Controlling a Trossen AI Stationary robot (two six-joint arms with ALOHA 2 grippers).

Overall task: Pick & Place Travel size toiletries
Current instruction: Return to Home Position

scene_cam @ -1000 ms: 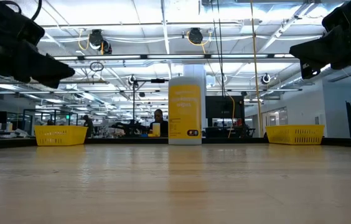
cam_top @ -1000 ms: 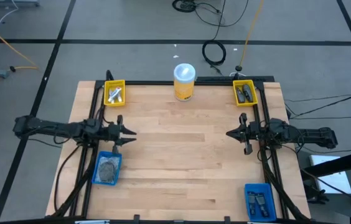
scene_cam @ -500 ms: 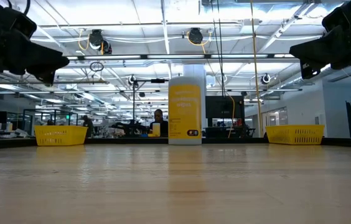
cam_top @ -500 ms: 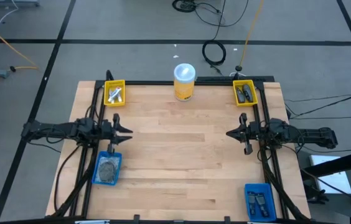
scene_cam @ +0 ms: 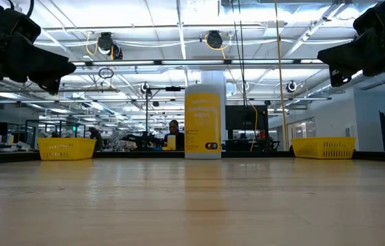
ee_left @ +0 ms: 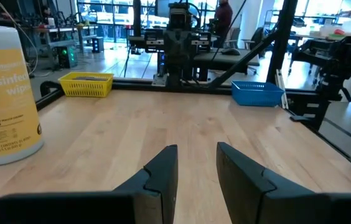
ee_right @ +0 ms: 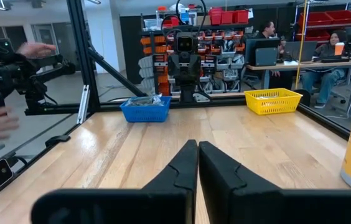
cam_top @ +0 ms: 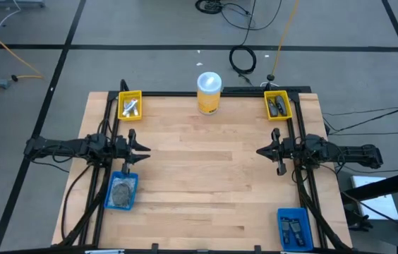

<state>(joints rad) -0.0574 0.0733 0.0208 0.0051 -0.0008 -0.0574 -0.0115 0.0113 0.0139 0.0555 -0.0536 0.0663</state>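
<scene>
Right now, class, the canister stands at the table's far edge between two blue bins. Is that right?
No. The high view shows the canister at the far edge between the left yellow bin and the right yellow bin, not blue ones.

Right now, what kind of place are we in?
Probably a robotics lab: the left robot arm stands at the wooden table, red storage bins fill shelves behind it, and people sit at computers.

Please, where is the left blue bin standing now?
In the high view, the left blue bin sits at the table's left edge, right beside the left gripper, on the side away from the left yellow bin.
</scene>
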